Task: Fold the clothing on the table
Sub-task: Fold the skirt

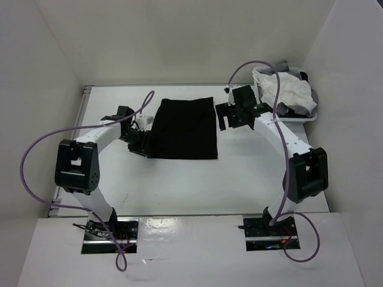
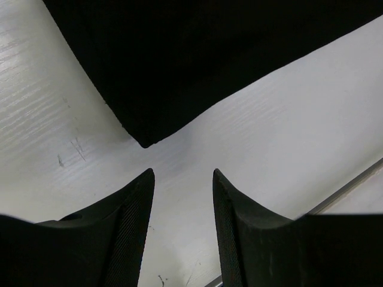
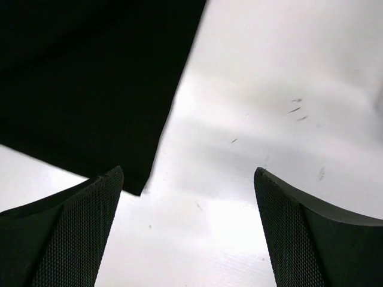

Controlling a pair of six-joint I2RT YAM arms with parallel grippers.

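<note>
The black clothing lies flat on the white table as a neat rectangle. My left gripper sits low at its near left edge. In the left wrist view its jaws stand partly open over bare table, and a corner of the clothing lies just ahead of the tips, untouched. My right gripper hovers beside the cloth's far right corner. It is wide open with only table between its fingers, and the clothing's edge lies by its left finger.
A small white basket at the back right holds a crumpled white garment and a grey cloth. White walls enclose the table on the left, back and right. Purple cables loop off both arms.
</note>
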